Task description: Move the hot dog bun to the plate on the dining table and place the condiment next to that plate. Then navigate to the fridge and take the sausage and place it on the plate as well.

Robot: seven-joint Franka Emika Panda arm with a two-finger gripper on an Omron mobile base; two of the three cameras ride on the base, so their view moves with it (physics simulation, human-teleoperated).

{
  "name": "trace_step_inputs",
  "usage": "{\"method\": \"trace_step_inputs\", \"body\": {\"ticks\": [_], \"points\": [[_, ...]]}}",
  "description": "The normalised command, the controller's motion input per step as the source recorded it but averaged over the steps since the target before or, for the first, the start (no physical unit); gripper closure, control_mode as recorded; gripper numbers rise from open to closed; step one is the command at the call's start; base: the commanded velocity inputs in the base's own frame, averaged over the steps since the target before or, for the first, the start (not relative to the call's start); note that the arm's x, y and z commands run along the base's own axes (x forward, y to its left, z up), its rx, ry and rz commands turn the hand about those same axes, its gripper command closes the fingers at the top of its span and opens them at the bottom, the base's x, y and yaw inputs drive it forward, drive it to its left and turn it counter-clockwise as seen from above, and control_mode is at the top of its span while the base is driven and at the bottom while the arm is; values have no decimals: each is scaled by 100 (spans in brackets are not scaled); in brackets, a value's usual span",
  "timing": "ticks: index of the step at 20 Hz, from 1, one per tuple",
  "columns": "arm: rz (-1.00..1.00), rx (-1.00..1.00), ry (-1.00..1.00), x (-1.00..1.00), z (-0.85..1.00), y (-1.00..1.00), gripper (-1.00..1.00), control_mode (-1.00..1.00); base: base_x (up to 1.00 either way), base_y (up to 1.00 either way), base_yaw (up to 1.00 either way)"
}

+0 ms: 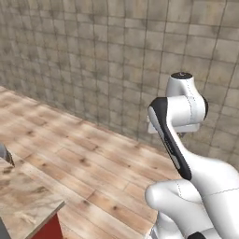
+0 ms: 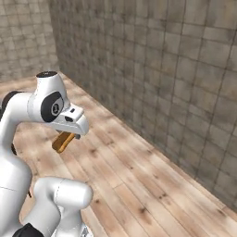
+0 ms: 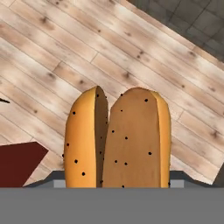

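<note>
Fingers (image 3: 117,183) clamp the hot dog bun (image 3: 117,140) beneath the folded arm, above floor

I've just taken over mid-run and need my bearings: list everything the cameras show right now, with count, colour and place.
hot dog bun: one, tan-orange with a brown slit and dark specks, held in the gripper above the floor; its end pokes out below the hand in the right base view.
dining table: one corner, beige-brown veined top on a red base, lower left of the left base view.
wood floor: pale brown planks, under and ahead of the robot.
tiled wall: grey-brown square tiles, behind the floor.
dark object: one, grey, at the left edge by the table; cannot tell what it is.
gripper: one, closed on the bun.
arm: one, white with dark joints.
</note>
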Motion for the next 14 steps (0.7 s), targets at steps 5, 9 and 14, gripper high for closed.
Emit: {"method": "trace_step_inputs", "body": {"ticks": [5, 9, 14], "points": [[0, 0, 0, 0, 0, 0, 100, 100, 100, -15, 53], [0, 0, 0, 0, 0, 0, 100, 100, 100, -39, 46], [0, 0, 0, 0, 0, 0, 100, 100, 100, -50, 46]]}}
